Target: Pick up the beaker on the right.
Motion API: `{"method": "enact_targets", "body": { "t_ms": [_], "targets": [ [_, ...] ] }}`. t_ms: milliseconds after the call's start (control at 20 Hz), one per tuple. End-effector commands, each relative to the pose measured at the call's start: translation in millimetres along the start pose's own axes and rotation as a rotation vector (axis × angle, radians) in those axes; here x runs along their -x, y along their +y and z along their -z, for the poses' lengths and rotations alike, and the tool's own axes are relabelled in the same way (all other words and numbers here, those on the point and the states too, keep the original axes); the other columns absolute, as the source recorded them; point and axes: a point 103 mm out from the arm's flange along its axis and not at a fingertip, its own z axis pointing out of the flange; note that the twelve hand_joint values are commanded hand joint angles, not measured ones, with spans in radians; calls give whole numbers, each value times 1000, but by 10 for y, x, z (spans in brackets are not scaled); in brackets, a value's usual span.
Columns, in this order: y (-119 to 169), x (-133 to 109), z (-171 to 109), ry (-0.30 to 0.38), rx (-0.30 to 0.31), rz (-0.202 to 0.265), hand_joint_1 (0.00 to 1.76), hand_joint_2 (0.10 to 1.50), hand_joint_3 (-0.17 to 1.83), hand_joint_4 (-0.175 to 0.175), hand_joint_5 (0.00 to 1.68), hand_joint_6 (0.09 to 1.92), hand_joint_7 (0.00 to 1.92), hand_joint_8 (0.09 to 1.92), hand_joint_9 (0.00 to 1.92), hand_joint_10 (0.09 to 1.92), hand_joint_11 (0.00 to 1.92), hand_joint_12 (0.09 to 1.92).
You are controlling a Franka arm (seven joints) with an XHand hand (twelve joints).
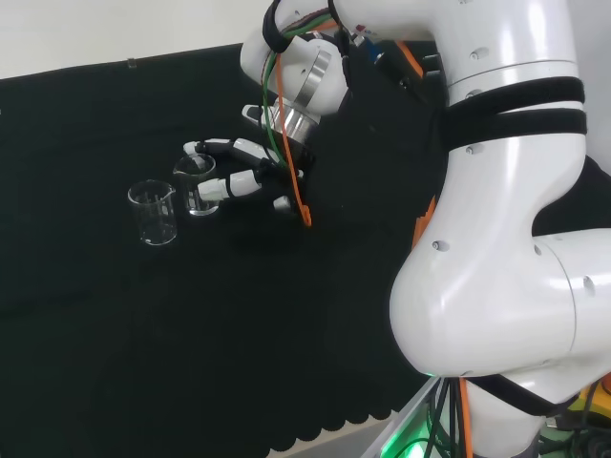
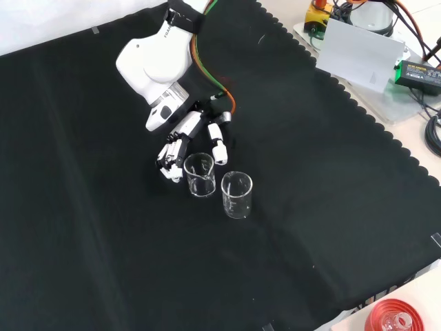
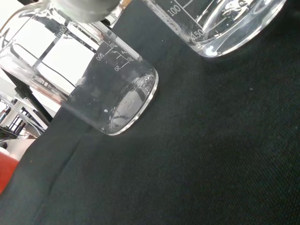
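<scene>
Second clear beaker point(image 1: 154, 212) upright on black cloth point(image 1: 191, 363)

Even bright light, glare on the beakers point(image 3: 112, 93), soft shadows.

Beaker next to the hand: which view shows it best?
Front view: the beaker nearest the hand stands whole and unobstructed, with the hand just behind it. In the head view the fingers wrap around it, partly hiding it. The wrist view crops it to its base.

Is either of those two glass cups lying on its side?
No. In the front view, both beakers stand upright on the black cloth.
</scene>
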Motion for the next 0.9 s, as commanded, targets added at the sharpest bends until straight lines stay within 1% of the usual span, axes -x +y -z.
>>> {"method": "enact_targets", "body": {
  "t_ms": [50, 500, 700, 900],
  "targets": [
    [17, -6, 6, 8, 5, 7, 850, 860, -175, -106, 352, 87, 272, 729, 347, 748, 0, 1242],
    [76, -6, -77, 23, -7, 4, 850, 863, -175, -107, 365, 87, 278, 730, 351, 745, 0, 1246],
    [92, -7, -91, 39, -2, 7, 850, 865, -175, -107, 370, 87, 285, 732, 362, 743, 0, 1260],
    [99, -13, -83, 59, 17, 9, 852, 867, -175, -107, 372, 87, 288, 733, 367, 742, 0, 1267]
  ]
}}
